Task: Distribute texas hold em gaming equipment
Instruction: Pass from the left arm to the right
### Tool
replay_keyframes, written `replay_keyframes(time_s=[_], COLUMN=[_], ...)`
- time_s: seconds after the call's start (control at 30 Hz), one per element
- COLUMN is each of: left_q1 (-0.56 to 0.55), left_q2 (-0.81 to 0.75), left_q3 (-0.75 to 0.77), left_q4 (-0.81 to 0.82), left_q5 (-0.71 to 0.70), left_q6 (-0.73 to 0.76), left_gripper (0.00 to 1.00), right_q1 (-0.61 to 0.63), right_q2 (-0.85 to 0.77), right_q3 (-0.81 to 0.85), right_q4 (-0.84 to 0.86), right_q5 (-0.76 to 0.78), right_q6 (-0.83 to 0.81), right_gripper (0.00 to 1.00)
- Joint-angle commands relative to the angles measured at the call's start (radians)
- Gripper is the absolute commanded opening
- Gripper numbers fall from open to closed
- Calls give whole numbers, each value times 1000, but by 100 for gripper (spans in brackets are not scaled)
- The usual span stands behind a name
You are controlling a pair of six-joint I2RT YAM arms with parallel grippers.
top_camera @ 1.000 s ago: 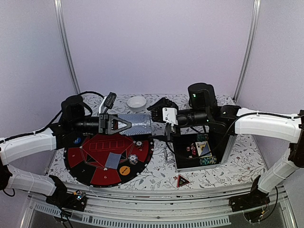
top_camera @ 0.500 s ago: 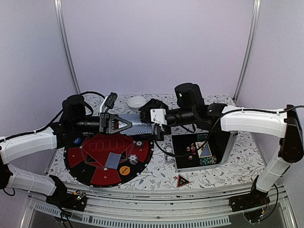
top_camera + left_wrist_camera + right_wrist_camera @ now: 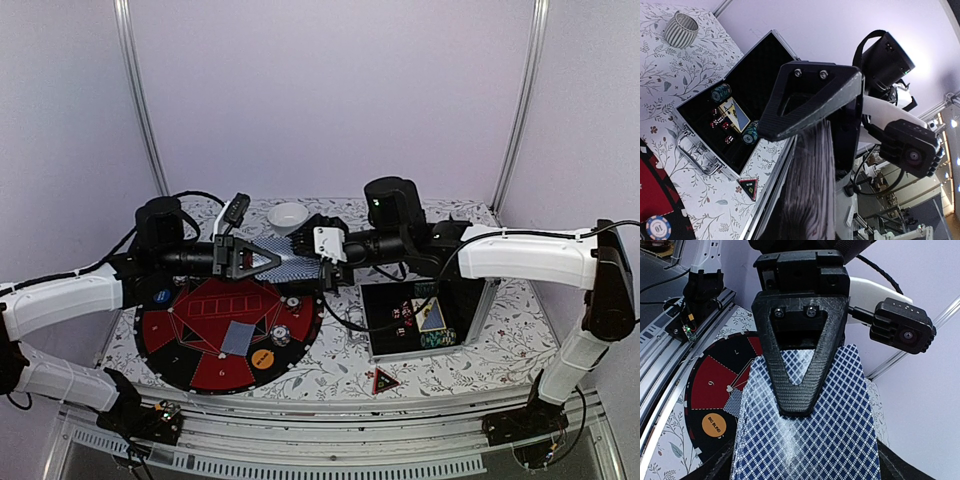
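Since the deck (image 3: 285,262) is pinched flat in the left gripper (image 3: 262,262) and held in the air over the far edge of the mat (image 3: 195,368), its free end points straight at the right gripper (image 3: 308,262). My read is that this is a hand-to-hand pass: one arm holds the stock and the other takes the whole of it.

- **Left claw:** narrow, clamped on the deck front and back.
- **Right claw:** jaws wide, astride the deck's free end. You can't tell from any view whether the pads are touching the cards.

**On the mat:**
- One card (image 3: 238,337) lies face down.
- A chip (image 3: 281,335) sits just beside it.
- The orange button (image 3: 262,358) is near the front rim.

So dealing looks started, not finished.

The case (image 3: 478,305) stands open to the right of the mat, with chips and more cards inside. The red marker (image 3: 385,380) lies on the table in front of it.

**What each view gives you:**
- **Top:** the only one showing both arms nose to nose and the whole layout. It can't resolve the right finger gap.
- **Left wrist:** shows the deck edge-on, so you can see it's thick with plenty of cards left. It also picks up the cup (image 3: 681,29) beyond the case, which the top view doesn't show.
- **Right wrist:** shows the deck back face-on, with the left finger lying down its centreline. It's also the only view where the orange button reads BIG BLIND.
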State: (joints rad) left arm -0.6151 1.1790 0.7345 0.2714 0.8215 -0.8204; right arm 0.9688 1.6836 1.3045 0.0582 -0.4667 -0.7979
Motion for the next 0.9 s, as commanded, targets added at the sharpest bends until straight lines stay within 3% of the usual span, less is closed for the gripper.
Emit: replay_keyframes(time_s=[0.0,0.13,0.33,0.67,0.8,0.87], left_q1=[-5,-5,-4,-3,-3,-3], left_q2=[5,5,5,8,11,8], left_q3=[20,20,19,22,25,27], left_q4=[4,5,3,13,23,23], left_q5=[13,14,14,24,38,38], left_q6=[-3,-4,-5,-4,-3,-1], left_gripper=[0,0,0,0,20,25], right_q1=[7,12,12,11,13,13], right_q2=[8,6,1,-4,-5,-5], right_q3=[20,19,12,1,0,-2], right_q4=[81,96,100,104,106,109], right_q5=[11,23,15,43,39,42], right_q6=[30,17,24,37,44,50], right_gripper=[82,79,58,55,53,53])
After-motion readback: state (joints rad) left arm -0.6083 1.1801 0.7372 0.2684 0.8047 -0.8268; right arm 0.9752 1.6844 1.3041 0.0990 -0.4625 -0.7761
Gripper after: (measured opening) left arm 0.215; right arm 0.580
